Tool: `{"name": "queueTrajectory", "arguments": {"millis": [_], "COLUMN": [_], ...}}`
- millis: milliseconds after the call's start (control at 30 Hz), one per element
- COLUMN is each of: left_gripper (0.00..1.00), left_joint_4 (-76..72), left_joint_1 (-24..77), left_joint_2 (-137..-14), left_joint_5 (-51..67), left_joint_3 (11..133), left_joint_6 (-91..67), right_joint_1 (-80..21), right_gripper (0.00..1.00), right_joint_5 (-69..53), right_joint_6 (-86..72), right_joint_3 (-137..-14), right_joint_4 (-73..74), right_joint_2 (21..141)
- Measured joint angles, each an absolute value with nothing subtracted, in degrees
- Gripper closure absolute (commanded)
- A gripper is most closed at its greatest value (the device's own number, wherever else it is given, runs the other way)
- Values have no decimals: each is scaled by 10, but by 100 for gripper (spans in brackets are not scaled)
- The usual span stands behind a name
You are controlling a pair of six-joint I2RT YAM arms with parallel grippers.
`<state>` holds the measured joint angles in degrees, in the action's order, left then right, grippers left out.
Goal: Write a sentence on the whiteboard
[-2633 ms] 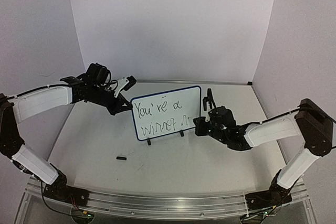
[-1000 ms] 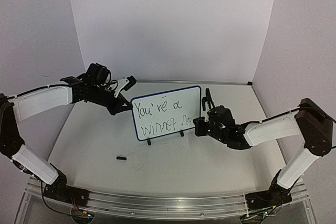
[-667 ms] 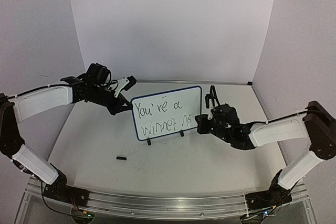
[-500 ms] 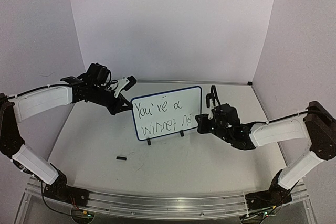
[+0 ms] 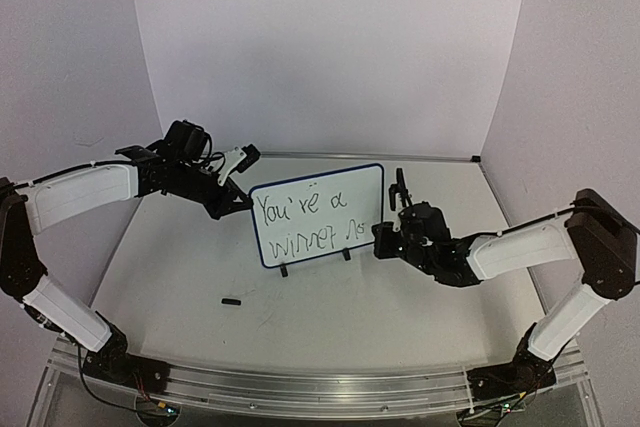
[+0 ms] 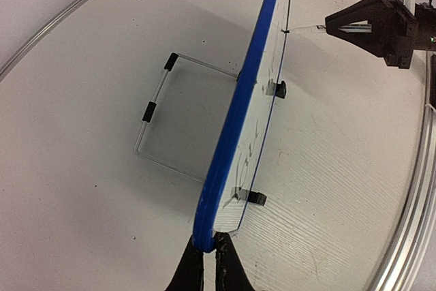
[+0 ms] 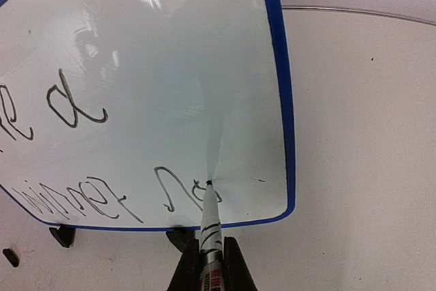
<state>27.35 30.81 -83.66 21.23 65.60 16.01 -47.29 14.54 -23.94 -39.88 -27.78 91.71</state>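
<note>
The whiteboard (image 5: 362,185) stands upright on two black feet mid-table, blue-framed. The sentence (image 5: 303,223) runs across it in two slanted rows of black handwriting. My left gripper (image 5: 245,200) is shut on the board's left edge; in the left wrist view its fingertips (image 6: 208,253) pinch the blue frame (image 6: 235,117). My right gripper (image 5: 386,238) is shut on a black-and-white marker (image 7: 210,221). The marker's tip touches the board (image 7: 177,52) just past the last stroke of the lower row (image 7: 170,189), near the bottom right corner.
A small black marker cap (image 5: 231,300) lies on the table in front of the board. A wire stand (image 6: 151,111) props the board from behind. A metal rail (image 5: 300,385) runs along the near edge; walls close the back and sides.
A small looped stroke has been added at the end of the lower row. My right gripper drew back to the right with the marker, then returned to the board. The left arm stayed still.
</note>
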Motion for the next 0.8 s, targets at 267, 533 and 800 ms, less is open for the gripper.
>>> {"name": "queueTrajectory", "arguments": {"millis": [267, 533, 800], "left_gripper": [100, 100, 100], "left_joint_4": [273, 272, 272], "left_joint_1": [308, 308, 308], "left_joint_2": [-837, -837, -837], "left_joint_5": [213, 213, 213], "left_joint_3": [656, 656, 656], "left_joint_6": [160, 160, 160], "right_joint_1": [-473, -473, -473], "right_gripper": [100, 100, 100], "right_joint_5": [158, 160, 171], "right_joint_6": [-246, -256, -253], "right_joint_3": [-399, -399, -399], "right_joint_4": [-276, -262, -254], "right_joint_2": [929, 956, 953]}}
